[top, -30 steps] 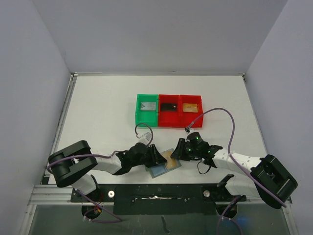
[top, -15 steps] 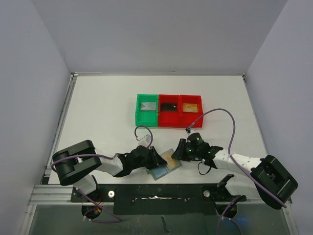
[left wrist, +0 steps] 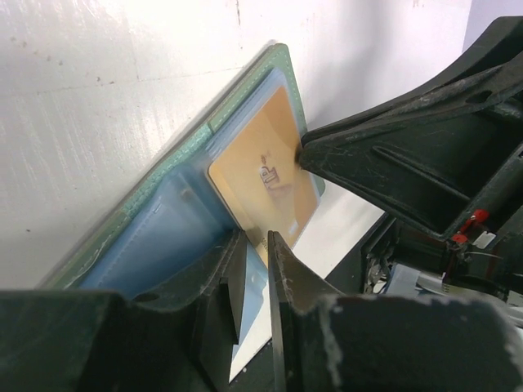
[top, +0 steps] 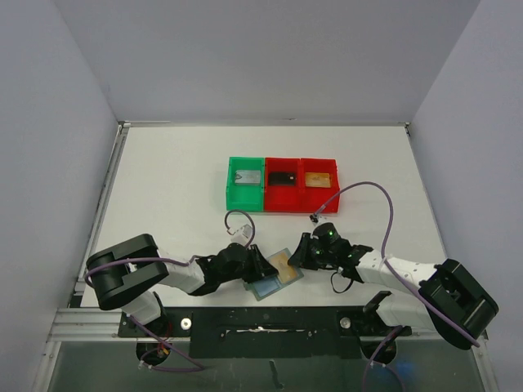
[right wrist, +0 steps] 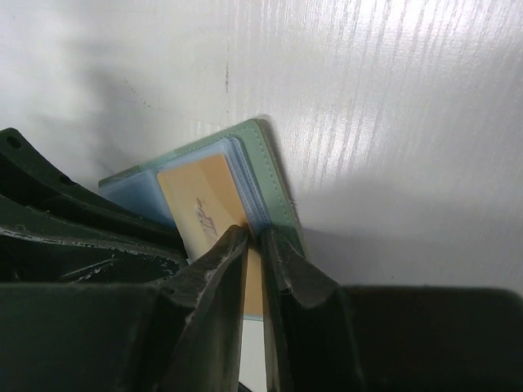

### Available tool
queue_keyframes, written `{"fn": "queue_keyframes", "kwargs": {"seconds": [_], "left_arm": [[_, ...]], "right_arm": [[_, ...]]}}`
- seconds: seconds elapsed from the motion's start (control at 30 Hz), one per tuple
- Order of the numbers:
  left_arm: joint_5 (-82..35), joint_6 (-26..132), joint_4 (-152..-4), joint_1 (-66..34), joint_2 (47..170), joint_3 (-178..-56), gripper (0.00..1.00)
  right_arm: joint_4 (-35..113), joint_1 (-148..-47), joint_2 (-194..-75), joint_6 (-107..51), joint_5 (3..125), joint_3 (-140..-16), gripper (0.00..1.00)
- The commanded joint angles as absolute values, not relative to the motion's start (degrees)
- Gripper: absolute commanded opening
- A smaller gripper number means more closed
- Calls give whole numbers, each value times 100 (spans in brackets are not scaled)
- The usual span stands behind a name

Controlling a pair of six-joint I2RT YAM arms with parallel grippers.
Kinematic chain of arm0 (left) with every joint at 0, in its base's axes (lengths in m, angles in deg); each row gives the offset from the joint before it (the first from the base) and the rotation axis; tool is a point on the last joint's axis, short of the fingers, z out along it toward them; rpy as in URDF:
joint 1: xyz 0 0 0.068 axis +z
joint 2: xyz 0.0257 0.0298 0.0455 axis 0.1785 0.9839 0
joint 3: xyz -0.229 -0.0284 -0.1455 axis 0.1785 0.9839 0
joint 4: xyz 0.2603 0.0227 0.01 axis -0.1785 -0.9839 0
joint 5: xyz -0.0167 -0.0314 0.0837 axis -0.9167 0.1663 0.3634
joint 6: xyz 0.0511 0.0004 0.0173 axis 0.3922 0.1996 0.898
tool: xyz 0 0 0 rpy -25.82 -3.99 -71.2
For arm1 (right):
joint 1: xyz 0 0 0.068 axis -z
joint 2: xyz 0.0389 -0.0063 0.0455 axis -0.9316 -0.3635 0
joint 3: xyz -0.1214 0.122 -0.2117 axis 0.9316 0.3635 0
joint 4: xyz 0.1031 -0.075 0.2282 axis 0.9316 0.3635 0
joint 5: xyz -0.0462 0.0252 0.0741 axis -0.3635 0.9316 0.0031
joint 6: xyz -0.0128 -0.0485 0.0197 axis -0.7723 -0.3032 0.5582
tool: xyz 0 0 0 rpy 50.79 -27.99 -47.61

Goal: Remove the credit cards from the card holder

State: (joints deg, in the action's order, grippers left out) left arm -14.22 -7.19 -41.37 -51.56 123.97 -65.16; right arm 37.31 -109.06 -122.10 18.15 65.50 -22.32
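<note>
Gold-tan credit card (right wrist: 204,208) is now sitting between my right jaws, which have been closing during the last second and are now pinching its free edge narrowly. My left jaws have narrowed too and are gripping the near panel of the card holder (left wrist: 155,237), which is lying open on the surface (top: 180,188) close to the arm bases. I am judging both grips ready for pulling the card out.
</note>
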Motion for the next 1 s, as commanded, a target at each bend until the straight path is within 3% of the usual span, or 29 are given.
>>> {"fn": "queue_keyframes", "kwargs": {"seconds": [0.0,0.17,0.4,0.53,0.97], "left_arm": [[-1319,-505,-3954,-5170,12191,-6645,15],[-1384,-453,-4001,-5086,12081,-6637,14],[-1319,-418,-4253,-5040,11873,-6635,24],[-1388,-343,-4324,-5027,11868,-6653,24],[-1613,44,-4714,-4962,11870,-6770,0]], "right_arm": [[3684,-11195,-12178,1988,6968,-2026,13],[3572,-11358,-12156,2141,6923,-1985,10],[3425,-11490,-12060,2373,6853,-1858,8],[3349,-11517,-12045,2422,6867,-1835,7],[3470,-11552,-12116,2421,6698,-1926,7]]}}
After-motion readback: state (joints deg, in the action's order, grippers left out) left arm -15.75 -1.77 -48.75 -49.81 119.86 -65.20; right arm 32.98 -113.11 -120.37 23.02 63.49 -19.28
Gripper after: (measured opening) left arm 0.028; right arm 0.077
